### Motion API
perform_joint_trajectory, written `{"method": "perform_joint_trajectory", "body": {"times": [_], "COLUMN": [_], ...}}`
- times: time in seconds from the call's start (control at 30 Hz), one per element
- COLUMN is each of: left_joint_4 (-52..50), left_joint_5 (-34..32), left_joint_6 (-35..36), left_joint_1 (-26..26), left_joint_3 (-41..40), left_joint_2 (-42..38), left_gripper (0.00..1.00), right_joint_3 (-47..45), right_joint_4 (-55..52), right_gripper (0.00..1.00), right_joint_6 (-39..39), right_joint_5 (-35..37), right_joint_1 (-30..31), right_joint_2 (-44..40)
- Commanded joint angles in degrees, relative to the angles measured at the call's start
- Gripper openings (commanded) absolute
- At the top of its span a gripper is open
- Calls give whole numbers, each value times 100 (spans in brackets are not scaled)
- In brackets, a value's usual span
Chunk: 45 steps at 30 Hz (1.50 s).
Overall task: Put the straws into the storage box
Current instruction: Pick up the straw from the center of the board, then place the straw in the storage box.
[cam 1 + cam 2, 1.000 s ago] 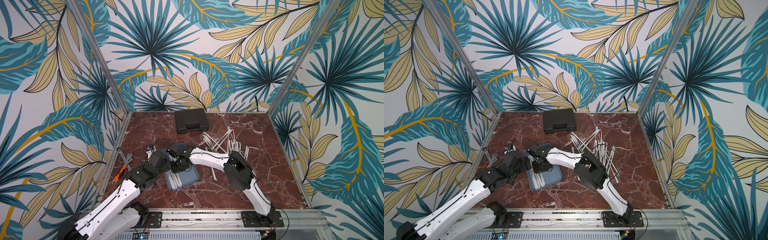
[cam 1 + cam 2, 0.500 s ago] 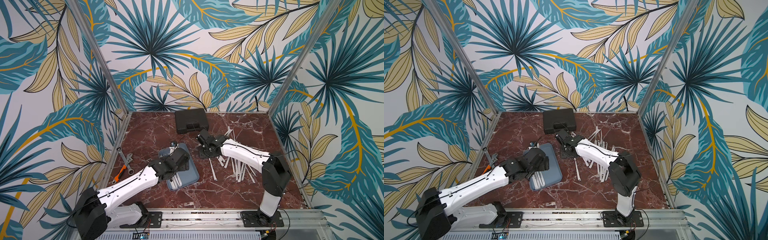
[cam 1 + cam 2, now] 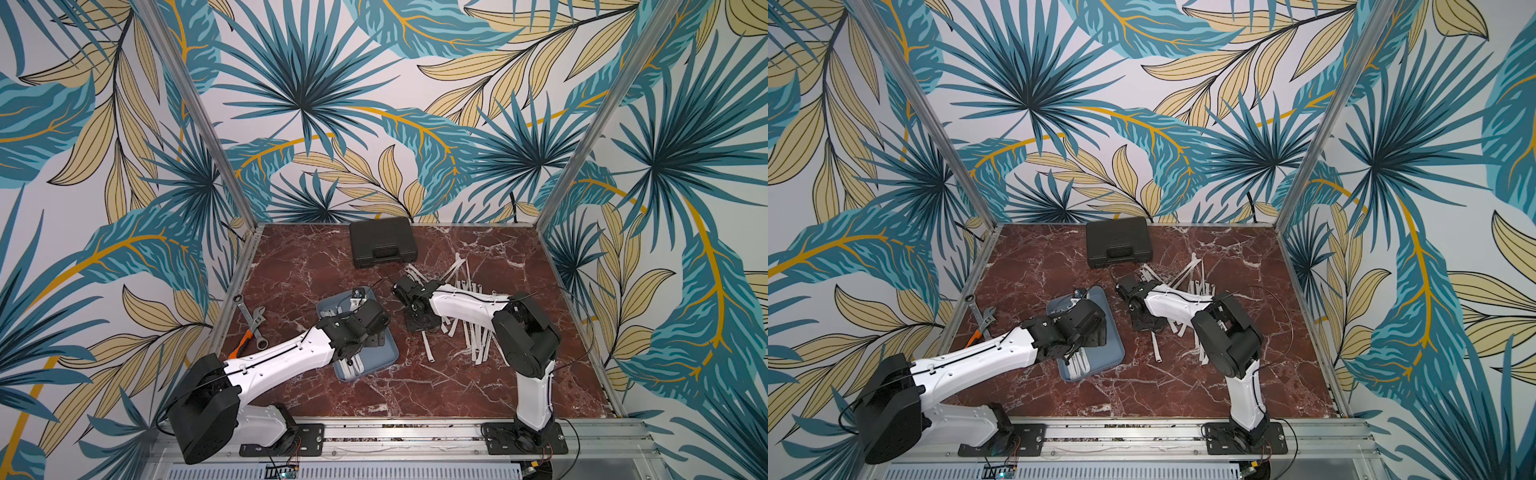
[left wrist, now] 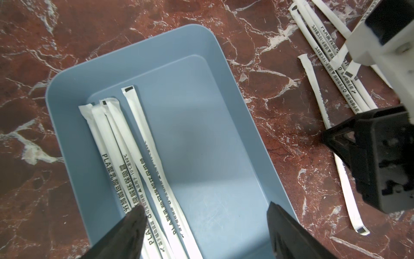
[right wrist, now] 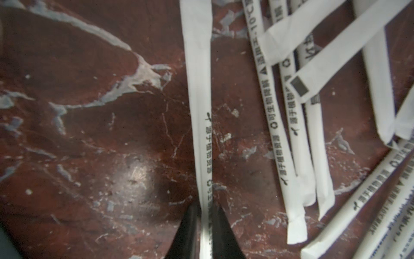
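While clamping one straw (image 5: pixel 199 89) in closed right pincer (image 5: pixel 205 215), right of storage box (image 4: pixel 134 58), judging it light, bendy, crushable; favouring mid-length hold. Hovering left pincer (image 4: pixel 206 215) open over box.

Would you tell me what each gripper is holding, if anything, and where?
The right gripper pinches one straw about mid-length; the left gripper, open over the box, holds nothing.

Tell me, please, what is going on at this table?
Wrapped straws are being moved from the table into a blue tray. The right claw is shut on one straw beside the loose pile. The left claw hangs open over the tray, which already holds a few stored straws.
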Motion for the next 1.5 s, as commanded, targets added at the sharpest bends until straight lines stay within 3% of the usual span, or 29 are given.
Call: {"method": "perform_joint_trajectory", "body": {"times": [0.0,0.07,0.2,0.4,0.53,0.87,1.27,1.47], "left_joint_4": [-289,-555,-1008,-1070,-1196,-852,-716,-694], "left_joint_5": [-497,-830,-1010,-1071,-971,-458,-268,-276], "left_joint_6": [85,190,514,645,477,252,292,340], "left_joint_1": [4,127,909,1657,1705,1705,1701,1705], "left_joint_3": [192,161,-40,-379,-513,-813,-820,-766], "left_joint_2": [-203,-391,-1142,-2320,-2445,-2445,-2229,-2220], "left_gripper": [90,91,91,91,90,90,90,90], "right_joint_3": [-133,-20,640,1471,1759,2592,2867,2962], "right_joint_4": [-13,-153,-669,-248,379,232,150,65], "right_gripper": [10,9,9,9,9,9,11,18], "right_joint_6": [-23,-74,-189,89,265,67,74,22], "right_joint_5": [-32,-38,-86,-987,-1355,-1884,-2000,-1966], "right_joint_1": [-22,66,671,1372,1390,1391,1398,1398], "right_joint_2": [5,-254,-699,-154,344,1561,1907,1840]}}
